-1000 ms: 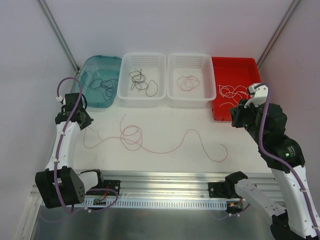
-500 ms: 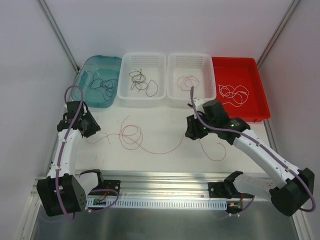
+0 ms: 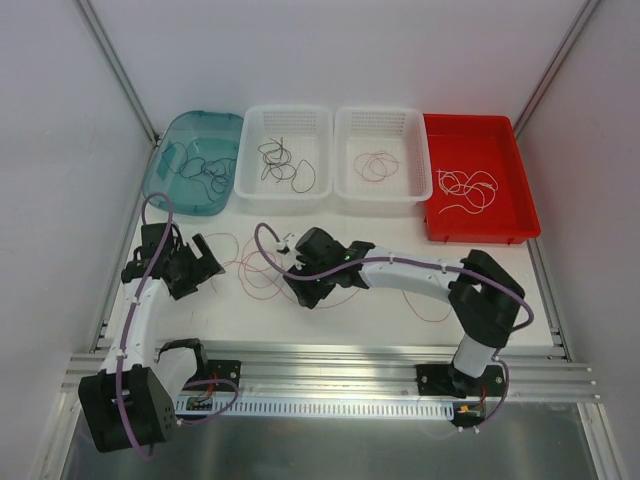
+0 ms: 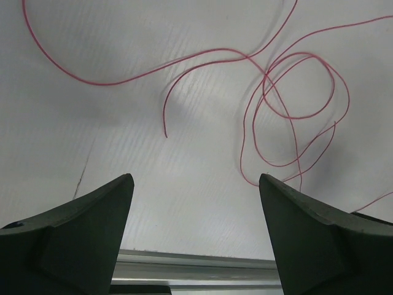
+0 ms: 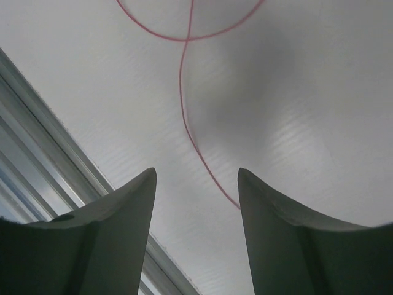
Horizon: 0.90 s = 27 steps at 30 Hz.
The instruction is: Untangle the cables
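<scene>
Now left gripper point(image 4: 195, 178) is held wide and right gripper point(image 5: 196, 171) part open beside pink cable point(image 4: 265, 75).
Loop may be knotted by pulling.

No legible text, label, brand or number in any view. Small board point(image 3: 203, 401) on the front rail point(image 3: 330, 407) may carry markings, but it is too tiny and blurred to read.

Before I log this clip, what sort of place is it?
Probably a robot lab test cell: plain white enclosure walls, a slotted aluminium rail along the near edge, and a teal plastic tray, two white mesh baskets and a red plastic tray in a row.
</scene>
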Each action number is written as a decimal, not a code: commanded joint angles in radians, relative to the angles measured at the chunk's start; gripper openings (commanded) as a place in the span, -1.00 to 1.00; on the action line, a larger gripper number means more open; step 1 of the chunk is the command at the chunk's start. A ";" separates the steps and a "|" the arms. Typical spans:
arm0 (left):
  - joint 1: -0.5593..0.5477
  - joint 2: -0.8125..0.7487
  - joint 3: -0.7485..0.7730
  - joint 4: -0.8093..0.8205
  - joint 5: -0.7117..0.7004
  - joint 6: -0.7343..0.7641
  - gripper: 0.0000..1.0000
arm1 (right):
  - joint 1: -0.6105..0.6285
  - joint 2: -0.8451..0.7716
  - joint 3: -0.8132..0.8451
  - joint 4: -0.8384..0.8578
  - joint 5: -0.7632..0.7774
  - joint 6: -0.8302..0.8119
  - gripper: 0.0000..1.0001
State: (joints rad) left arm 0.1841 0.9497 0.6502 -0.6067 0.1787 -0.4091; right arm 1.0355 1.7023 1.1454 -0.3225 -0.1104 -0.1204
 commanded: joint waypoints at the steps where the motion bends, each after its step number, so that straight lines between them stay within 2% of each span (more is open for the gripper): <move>1: -0.003 -0.012 -0.041 0.044 0.061 -0.017 0.69 | 0.047 0.084 0.106 0.079 0.064 0.027 0.18; 9: -0.003 -0.009 -0.055 0.073 0.079 -0.025 0.68 | 0.083 0.250 0.208 0.092 0.098 0.051 0.15; 15: -0.003 -0.023 -0.054 0.076 0.068 -0.028 0.68 | 0.097 0.318 0.238 0.091 0.167 0.056 0.02; 18: -0.005 -0.029 -0.055 0.077 0.068 -0.030 0.68 | 0.104 0.342 0.252 0.089 0.198 0.053 -0.17; 21: -0.005 -0.031 -0.055 0.078 0.067 -0.030 0.68 | 0.110 0.336 0.251 0.094 0.250 0.054 -0.65; 22: -0.005 -0.029 -0.055 0.078 0.067 -0.028 0.68 | 0.109 0.326 0.249 0.094 0.259 0.054 -0.94; 27: -0.015 -0.028 -0.060 0.084 0.091 -0.025 0.68 | 0.098 0.179 0.254 0.097 0.317 0.047 -0.99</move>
State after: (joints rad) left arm 0.1822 0.9356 0.6010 -0.5388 0.2344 -0.4274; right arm 1.1351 2.0109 1.3750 -0.2428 0.1417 -0.0761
